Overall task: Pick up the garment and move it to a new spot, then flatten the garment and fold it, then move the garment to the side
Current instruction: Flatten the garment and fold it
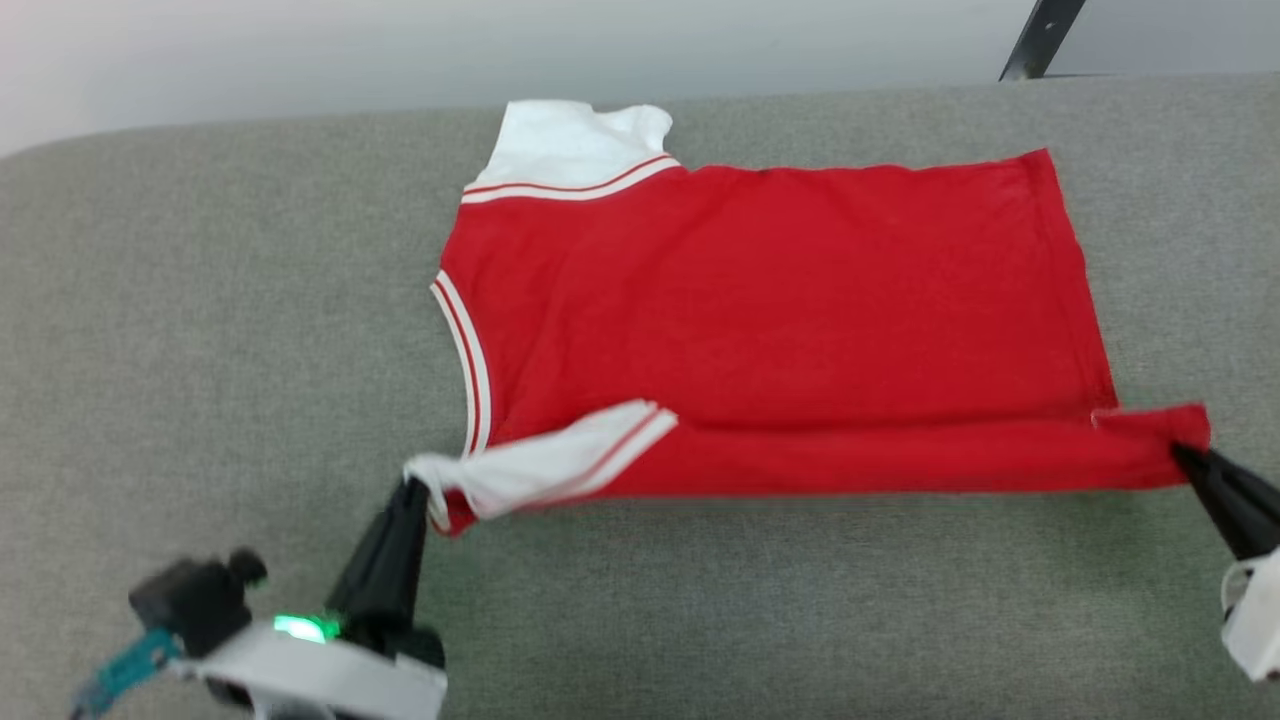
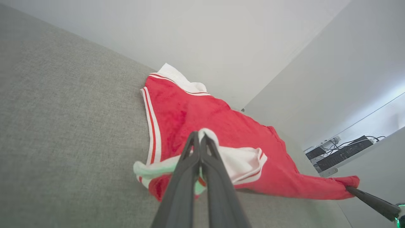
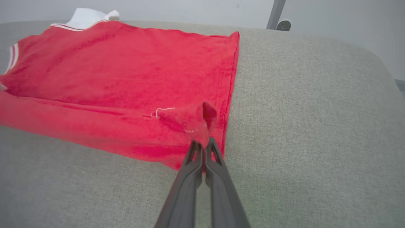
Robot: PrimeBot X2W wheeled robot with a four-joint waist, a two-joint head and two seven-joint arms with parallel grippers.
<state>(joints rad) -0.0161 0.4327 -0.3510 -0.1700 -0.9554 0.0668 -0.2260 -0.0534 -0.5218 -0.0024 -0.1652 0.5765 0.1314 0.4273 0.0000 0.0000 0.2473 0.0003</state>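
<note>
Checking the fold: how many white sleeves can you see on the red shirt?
2. The far sleeve lies flat at the back edge of the garment; the near sleeve is folded onto its front edge, pinched in the left gripper.

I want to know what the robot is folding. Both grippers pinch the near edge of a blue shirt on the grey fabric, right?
Not blue: the shirt is red, as the head view shows. The left gripper and right gripper do both pinch its near edge on the grey fabric.
</note>
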